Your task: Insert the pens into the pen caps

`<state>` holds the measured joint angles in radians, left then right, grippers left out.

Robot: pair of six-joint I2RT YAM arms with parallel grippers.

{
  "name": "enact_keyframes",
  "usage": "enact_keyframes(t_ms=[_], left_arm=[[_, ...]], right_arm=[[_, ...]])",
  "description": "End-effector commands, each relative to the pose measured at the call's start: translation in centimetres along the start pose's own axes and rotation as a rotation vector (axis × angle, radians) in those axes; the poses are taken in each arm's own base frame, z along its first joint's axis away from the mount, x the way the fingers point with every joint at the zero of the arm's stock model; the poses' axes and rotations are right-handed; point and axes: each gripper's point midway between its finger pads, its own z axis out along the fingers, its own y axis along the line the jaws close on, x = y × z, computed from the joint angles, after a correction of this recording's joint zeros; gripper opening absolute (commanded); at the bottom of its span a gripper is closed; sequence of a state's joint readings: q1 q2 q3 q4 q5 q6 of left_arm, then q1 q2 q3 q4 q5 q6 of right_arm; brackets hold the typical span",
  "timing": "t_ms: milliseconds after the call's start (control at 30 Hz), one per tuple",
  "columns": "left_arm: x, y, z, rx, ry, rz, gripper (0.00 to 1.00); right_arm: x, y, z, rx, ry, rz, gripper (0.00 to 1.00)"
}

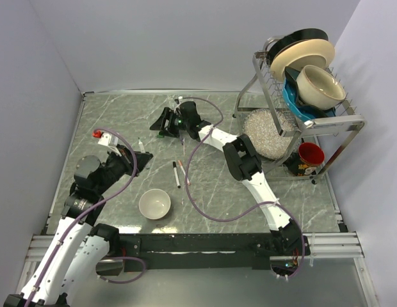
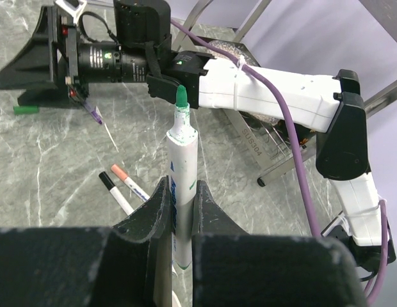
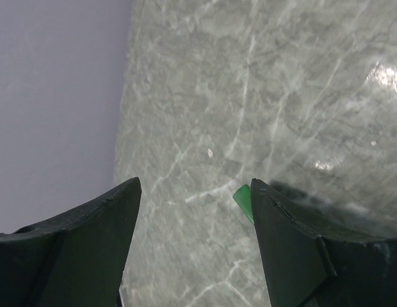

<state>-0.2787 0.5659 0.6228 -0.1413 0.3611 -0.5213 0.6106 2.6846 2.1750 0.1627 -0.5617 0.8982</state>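
Left claw (image 2: 180,192) clamps green pen (image 2: 182,153), right claw (image 3: 194,187) wide beside green cap (image 3: 243,201); two pens (image 1: 176,174) beyond the bowl (image 1: 154,204) lie capped.

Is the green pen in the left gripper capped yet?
Uncapped: the green pen shows a bare tip above the left fingers gripping it; the green cap lies on the table by the right fingers.

Three pens (image 2: 183,160), one green cap (image 2: 25,109), one white bowl (image 1: 154,204).

The dish rack (image 2: 262,150) bears the stamp SUS304; the pen (image 2: 182,173) carries illegible blue print
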Motion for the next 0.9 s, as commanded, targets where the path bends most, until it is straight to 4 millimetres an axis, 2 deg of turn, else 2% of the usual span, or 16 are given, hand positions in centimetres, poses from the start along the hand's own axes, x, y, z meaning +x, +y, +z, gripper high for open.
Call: enact_keyframes(t_ms=[0,167,367,633,733,867], left_arm=[[-0.7,-0.8,-0.1,0.029,-0.027,-0.003,0.01],[-0.8,-0.8,-0.1,0.03,-0.029,-0.005,0.01],[-1.0,-0.9,-0.3,0.028,-0.038,-0.002,0.01],[-1.0,-0.8,-0.3,0.026,-0.04,0.002,0.01],[-1.1,-0.8,-0.2,0.023,-0.042,0.004,0.01],[-1.1,-0.6,-0.3,0.015,-0.04,0.002,0.01]], right_arm=[[0.8,0.0,-0.3,0.008,0.055,-0.056,0.77],[1.2,-0.8,-0.7,0.066,0.066,-0.075,0.77],[2.1,0.4,-0.3,0.016,0.105,-0.125,0.76],[4.6,2.1,-0.2,-0.055,0.185,-0.203,0.75],[5.8,1.5,-0.4,-0.043,0.225,-0.21,0.74],[7.2,1.8,-0.7,-0.064,0.281,-0.244,0.71]])
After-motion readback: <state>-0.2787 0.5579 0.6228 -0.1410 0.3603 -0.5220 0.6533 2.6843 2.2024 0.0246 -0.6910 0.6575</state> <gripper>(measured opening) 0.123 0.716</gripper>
